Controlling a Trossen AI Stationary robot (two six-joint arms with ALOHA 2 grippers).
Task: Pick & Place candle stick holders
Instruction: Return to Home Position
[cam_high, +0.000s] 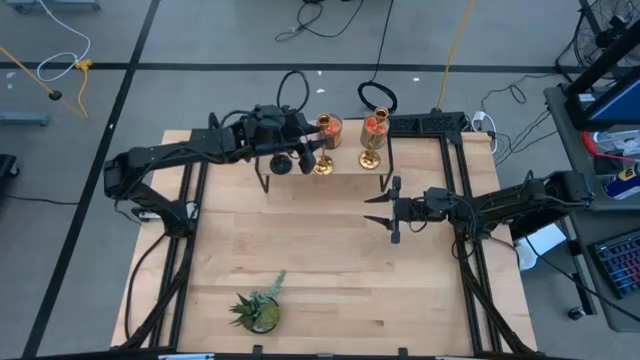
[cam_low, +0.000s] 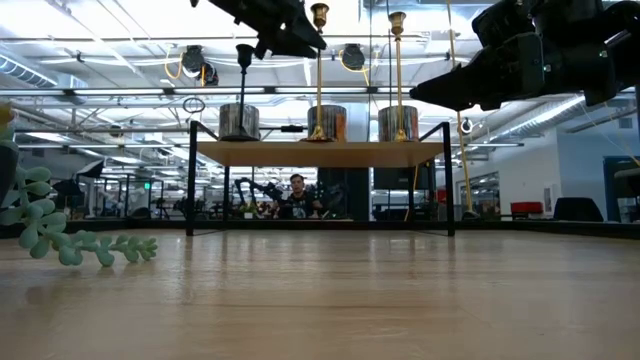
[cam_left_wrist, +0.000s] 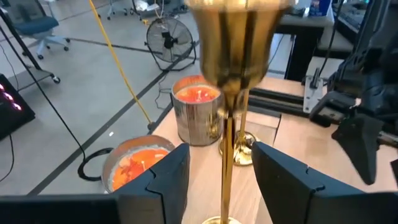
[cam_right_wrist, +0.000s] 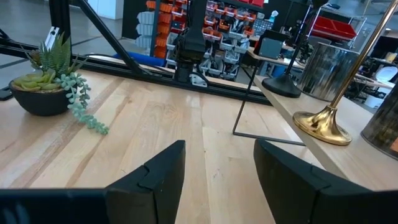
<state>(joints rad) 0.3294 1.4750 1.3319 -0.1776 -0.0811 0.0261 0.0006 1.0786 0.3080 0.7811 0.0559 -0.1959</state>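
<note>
Three candle stick holders stand by their round bases on a raised wooden shelf (cam_high: 300, 182) at the table's far edge: a matt black one (cam_high: 282, 163), a gold one (cam_high: 322, 165) and a second gold one (cam_high: 370, 158). My left gripper (cam_high: 316, 157) is open, its fingers on either side of the first gold holder's stem (cam_left_wrist: 227, 143), apart from it. That holder's cup (cam_left_wrist: 236, 37) rises above the fingers. My right gripper (cam_high: 390, 212) is open and empty above the table, to the right of centre; it also shows in its own wrist view (cam_right_wrist: 217, 174).
Jars with orange filling (cam_high: 329, 127) (cam_high: 375, 127) stand on the shelf behind the gold holders, and a metal jar (cam_low: 239, 120) stands behind the black one. A small potted plant (cam_high: 258, 308) sits near the table's near edge. The shelf's thin black legs (cam_right_wrist: 245, 106) stand on the table.
</note>
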